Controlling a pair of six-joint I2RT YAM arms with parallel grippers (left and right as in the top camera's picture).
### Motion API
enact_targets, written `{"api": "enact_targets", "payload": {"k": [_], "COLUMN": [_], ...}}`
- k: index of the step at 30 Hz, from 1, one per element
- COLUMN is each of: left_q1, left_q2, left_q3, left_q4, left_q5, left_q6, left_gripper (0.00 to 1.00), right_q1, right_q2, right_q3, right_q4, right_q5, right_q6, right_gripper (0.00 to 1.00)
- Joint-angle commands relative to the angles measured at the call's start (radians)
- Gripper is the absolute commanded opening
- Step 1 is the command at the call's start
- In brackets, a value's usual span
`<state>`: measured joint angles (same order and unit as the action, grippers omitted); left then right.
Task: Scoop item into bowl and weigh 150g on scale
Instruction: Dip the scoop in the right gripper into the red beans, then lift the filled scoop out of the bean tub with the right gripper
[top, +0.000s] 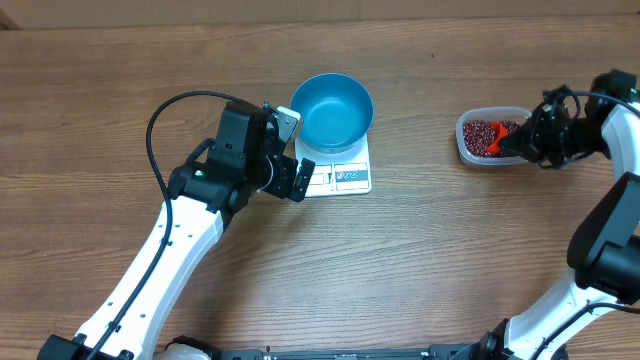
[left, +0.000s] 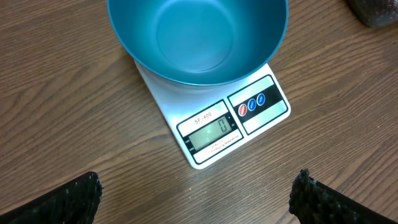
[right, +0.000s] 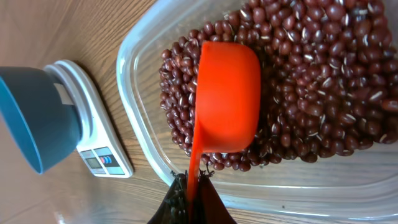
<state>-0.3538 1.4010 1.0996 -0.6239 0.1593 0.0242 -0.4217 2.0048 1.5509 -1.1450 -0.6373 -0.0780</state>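
The blue bowl (top: 332, 108) stands empty on the white scale (top: 345, 178), whose display (left: 211, 134) reads zero. My left gripper (top: 297, 150) hovers open just left of the scale, its black fingertips (left: 78, 196) wide apart over bare wood. At the right, dark red-brown beans (right: 311, 81) fill a clear plastic container (top: 487, 135). My right gripper (right: 194, 186) is shut on the handle of an orange scoop (right: 227, 96), whose cup lies over the beans inside the container. In the right wrist view the bowl (right: 34, 118) and scale (right: 99, 140) appear at the left.
The wooden table (top: 420, 260) stretches around the scale and container. The left arm's black cable (top: 165, 115) loops above its white link. The right arm's white body (top: 610, 240) curves down the right side.
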Motion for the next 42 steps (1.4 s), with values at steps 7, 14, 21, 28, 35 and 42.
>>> {"api": "enact_targets", "payload": {"k": [7,14,21,28,35,42], "left_q1": [-0.006,-0.006,-0.006,-0.006,-0.006,-0.006], "left_q2": [-0.002,-0.002,-0.002,-0.002,-0.002,-0.002], "left_q3": [-0.002,-0.002,-0.002,-0.002,-0.002,-0.002], "left_q4": [0.000,0.000,0.000,0.000,0.000,0.000], "left_q5": [-0.010,-0.010,-0.010,-0.010,-0.010,-0.010], "left_q6": [-0.005,-0.005,-0.005,-0.005,-0.005,-0.005], "left_gripper": [1.00,1.00,1.00,1.00,1.00,0.99], "right_q1": [-0.025,-0.025,-0.039,-0.094,-0.129,-0.151], "right_q2": [0.008,0.008,0.008,0.008,0.008,0.008], "right_q3": [-0.128,-0.141,-0.141,-0.141,-0.141,-0.141], "right_q4": [0.094,0.121,0.134,0.119,0.084,0.045], "right_q5": [-0.109,-0.163,-0.237,-0.309,-0.320,-0.364], "right_q6": [0.027,0.052,0.051,0.008,-0.040,-0.103], "right_gripper": [0.04,0.04,0.04,0.04,0.04,0.04]}}
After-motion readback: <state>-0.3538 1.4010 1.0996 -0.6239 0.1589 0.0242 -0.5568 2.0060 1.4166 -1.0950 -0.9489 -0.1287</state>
